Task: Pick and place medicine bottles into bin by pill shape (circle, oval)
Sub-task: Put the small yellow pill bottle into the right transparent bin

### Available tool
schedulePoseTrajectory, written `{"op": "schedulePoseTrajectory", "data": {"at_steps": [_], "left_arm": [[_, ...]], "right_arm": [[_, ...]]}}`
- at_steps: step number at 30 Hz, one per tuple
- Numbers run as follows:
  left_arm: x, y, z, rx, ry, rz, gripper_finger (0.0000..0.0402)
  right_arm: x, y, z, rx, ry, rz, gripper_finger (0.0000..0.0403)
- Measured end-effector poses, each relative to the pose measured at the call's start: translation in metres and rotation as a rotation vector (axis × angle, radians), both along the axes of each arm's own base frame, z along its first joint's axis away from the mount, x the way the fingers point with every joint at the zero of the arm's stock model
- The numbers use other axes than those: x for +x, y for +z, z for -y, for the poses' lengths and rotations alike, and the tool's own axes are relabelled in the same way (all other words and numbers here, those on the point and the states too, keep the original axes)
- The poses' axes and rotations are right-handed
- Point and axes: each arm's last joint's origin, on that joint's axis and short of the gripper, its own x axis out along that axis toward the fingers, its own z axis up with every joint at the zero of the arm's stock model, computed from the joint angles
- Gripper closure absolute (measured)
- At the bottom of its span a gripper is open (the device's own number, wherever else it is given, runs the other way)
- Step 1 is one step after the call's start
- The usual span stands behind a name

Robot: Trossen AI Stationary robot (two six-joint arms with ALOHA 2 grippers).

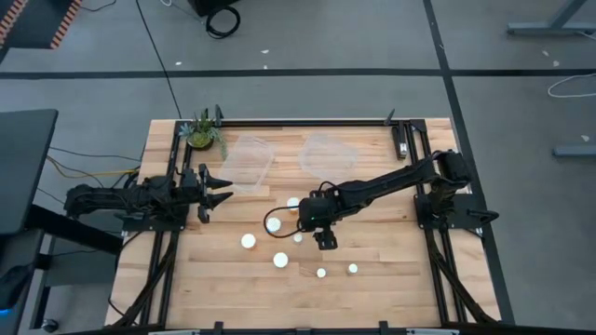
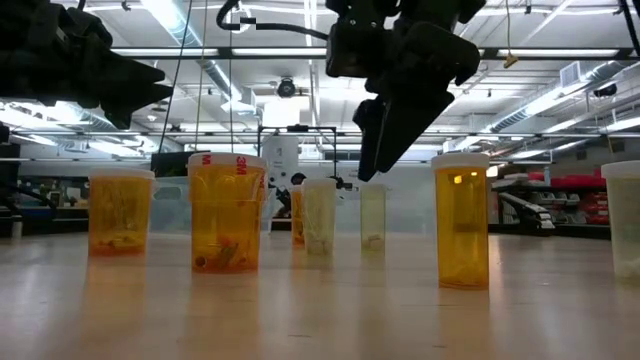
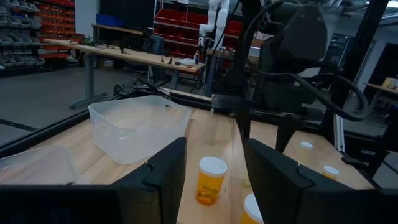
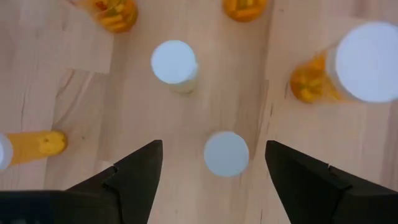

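Several amber medicine bottles with white caps (image 1: 280, 260) stand upright on their bases on the wooden table, seen from the side in the low view (image 2: 226, 215). My right gripper (image 1: 326, 240) hangs open over the middle of the table, fingers pointing down, clear of the tabletop (image 2: 390, 120). In the right wrist view a narrow bottle's white cap (image 4: 226, 154) lies below, between the open fingers (image 4: 214, 149), untouched. My left gripper (image 1: 209, 186) waits open at the table's left (image 3: 214, 146), level, facing a bottle (image 3: 210, 180).
Two clear plastic bins (image 1: 250, 158) (image 1: 328, 154) sit side by side at the far middle of the table. A small green potted plant (image 1: 202, 132) stands at the far left corner. A black frame (image 1: 307, 121) runs along the table's far edge and sides.
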Motion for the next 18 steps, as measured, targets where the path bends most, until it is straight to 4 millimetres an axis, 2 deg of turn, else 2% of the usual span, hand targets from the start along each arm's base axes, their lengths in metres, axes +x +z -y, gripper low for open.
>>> {"op": "schedulePoseTrajectory", "data": {"at_steps": [13,18], "left_arm": [[0.000,0.000,0.000,0.000,0.000,0.000,0.0230],[0.000,0.000,0.000,0.000,0.000,0.000,0.0230]], "right_arm": [[0.017,-0.017,-0.005,-0.040,0.065,-0.117,0.0112],[0.018,-0.022,-0.004,-0.085,0.066,-0.122,0.0129]]}}
